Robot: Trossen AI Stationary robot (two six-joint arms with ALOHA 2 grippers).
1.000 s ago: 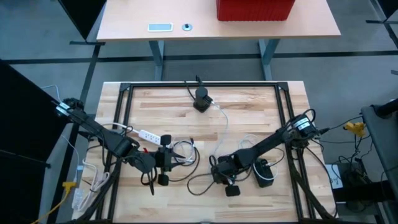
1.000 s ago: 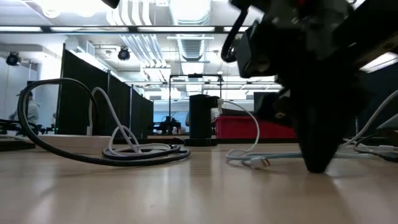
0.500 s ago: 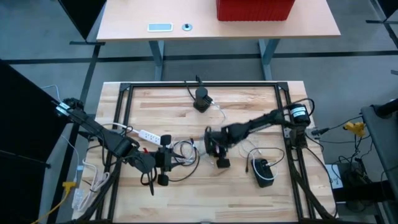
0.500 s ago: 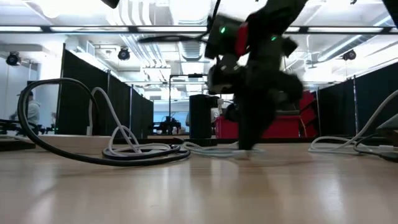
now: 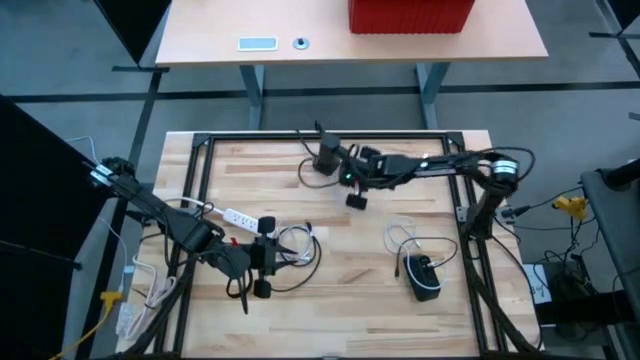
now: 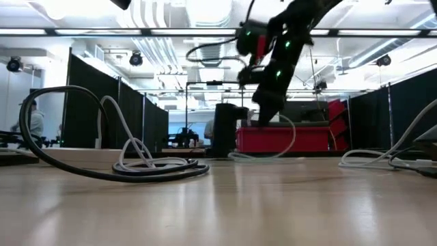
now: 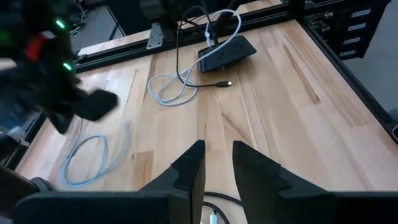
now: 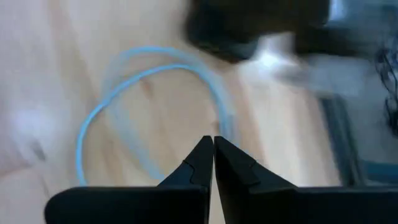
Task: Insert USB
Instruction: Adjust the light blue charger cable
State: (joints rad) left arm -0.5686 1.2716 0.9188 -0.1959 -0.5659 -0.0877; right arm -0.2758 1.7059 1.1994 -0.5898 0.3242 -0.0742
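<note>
My right gripper (image 5: 342,170) hovers shut at the table's far side, just right of the upright black hub (image 5: 325,157), which stands on its base (image 6: 225,130). In the low view this gripper (image 6: 268,116) is raised above the table with the white USB cable (image 6: 287,140) looping beneath it. The right wrist view (image 8: 213,142) shows the pale cable loop (image 8: 124,93) on the wood beyond the fingertips, with the hub (image 8: 249,25) as a dark blur. My left gripper (image 5: 283,252) waits near the table's near-left, fingers slightly open (image 7: 219,152). My right gripper is shut on the white USB cable, which runs up to the fingertips (image 8: 222,127). The fingers themselves hide the place of contact. The cable hangs slack below the gripper in a loop, and its lower part (image 6: 239,157) lies on the table.
A white power strip (image 5: 240,215) and coiled black cables (image 5: 297,258) lie by my left gripper. A black device with its white lead (image 5: 425,277) sits near right, also in the left wrist view (image 7: 227,53). A black metal frame (image 5: 200,150) rims the table.
My right gripper has swept from the table's near middle toward the far edge, rising off the wood and stopping beside the black hub. The white cable has been drawn along with it, leaving the middle of the table and now hanging in a loop under the gripper.
</note>
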